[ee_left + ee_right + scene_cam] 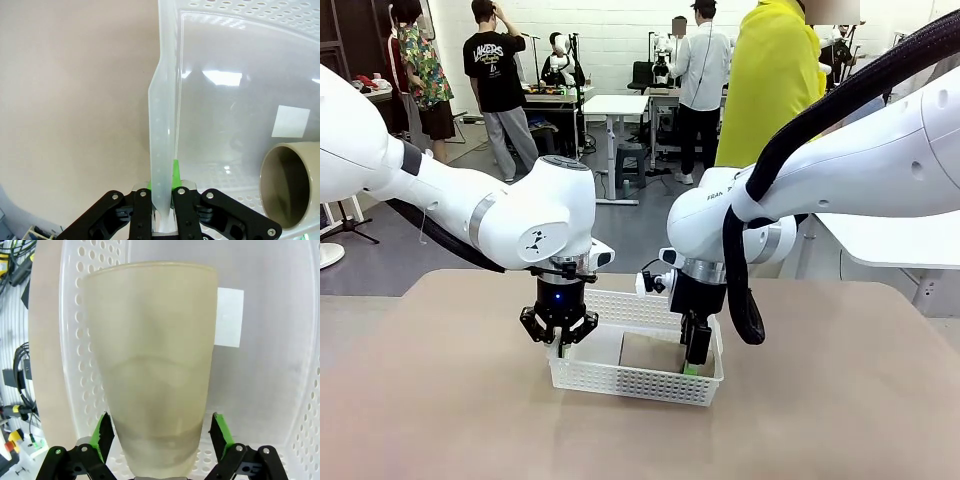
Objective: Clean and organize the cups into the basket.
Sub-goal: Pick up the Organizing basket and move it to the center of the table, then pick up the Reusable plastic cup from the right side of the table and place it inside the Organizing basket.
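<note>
The white basket [638,377] stands on the tan table's middle. My left gripper [560,346] is shut on the basket's left wall [163,150], which runs up between its fingers. One tan-brown cup [650,352] lies on its side on the basket floor. In the left wrist view its open mouth [285,186] shows at the lower right. My right gripper [696,362] reaches down into the basket at the cup's narrow end. Its jaws are open, and the green pads [105,435] stand just off either side of the cup [155,360].
A white label [230,317] is stuck on the basket floor beside the cup. A person in a yellow top [772,80] stands at the far side. A white table [895,240] lies at the back right. Bare tabletop [840,400] surrounds the basket.
</note>
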